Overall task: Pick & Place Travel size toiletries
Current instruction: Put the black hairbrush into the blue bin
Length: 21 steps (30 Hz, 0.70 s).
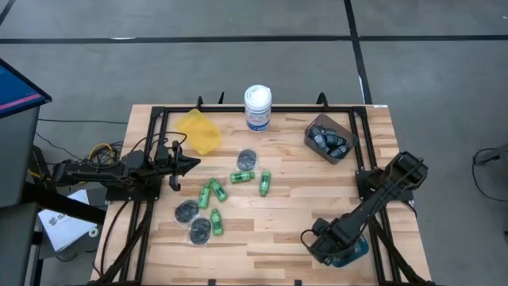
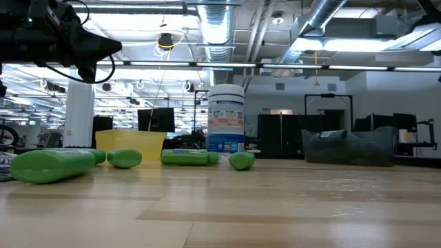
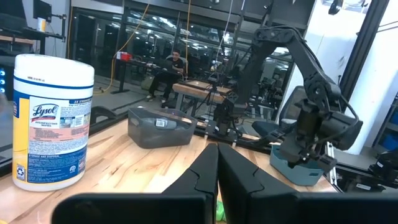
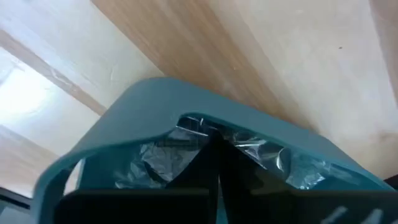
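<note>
Green mini bottles point(image 1: 217, 193) and wrapped discs point(image 1: 187, 211) lie mid-desk toward the left edge. The right gripper point(image 1: 332, 241), fingers together and empty, hangs over the teal bin point(image 4: 155, 106) at the desk's front right corner; it should lift straight clear of the rim. The left gripper point(image 1: 190, 164), also pinched together, waits by the left edge.

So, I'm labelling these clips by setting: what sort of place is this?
Most likely a robotics lab or workshop, not a home: exposed ceiling ducts, a bare wooden table with clamped arms, and a person at another bench beyond.
</note>
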{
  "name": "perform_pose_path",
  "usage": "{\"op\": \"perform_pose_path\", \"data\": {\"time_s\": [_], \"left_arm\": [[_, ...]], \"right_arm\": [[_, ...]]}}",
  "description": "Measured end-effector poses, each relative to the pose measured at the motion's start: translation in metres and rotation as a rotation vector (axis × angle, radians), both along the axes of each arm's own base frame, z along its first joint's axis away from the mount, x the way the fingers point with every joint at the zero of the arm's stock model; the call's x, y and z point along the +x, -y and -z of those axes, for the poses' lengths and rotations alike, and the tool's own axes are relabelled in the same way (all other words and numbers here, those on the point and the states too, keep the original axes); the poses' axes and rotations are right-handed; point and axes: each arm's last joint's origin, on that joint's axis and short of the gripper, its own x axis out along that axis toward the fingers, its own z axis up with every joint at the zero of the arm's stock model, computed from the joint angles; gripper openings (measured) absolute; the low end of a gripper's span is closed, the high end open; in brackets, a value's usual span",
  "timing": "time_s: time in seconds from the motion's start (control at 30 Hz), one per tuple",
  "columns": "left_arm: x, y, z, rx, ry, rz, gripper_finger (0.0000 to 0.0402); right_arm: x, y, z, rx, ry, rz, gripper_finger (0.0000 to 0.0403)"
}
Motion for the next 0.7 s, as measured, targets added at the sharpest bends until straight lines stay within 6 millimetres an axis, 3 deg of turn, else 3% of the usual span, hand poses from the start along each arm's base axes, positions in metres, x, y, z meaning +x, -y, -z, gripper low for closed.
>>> {"op": "perform_pose_path", "data": {"time_s": [0.27,0.5,0.7], "left_arm": [[0.0,0.0,0.0,0.0,0.002,0.0,0.0002],[0.0,0.0,-0.001,0.0,0.008,0.0,0.0002],[0.0,0.0,-0.001,0.0,0.008,0.0,0.0002]], "right_arm": [[-0.002,0.001,-0.006,0.007,0.015,-0.012,0.0001],[-0.009,0.015,-0.057,0.116,0.165,-0.013,0.0001],[-0.005,0.044,-0.102,0.1,0.503,-0.098,0.0001]]}}
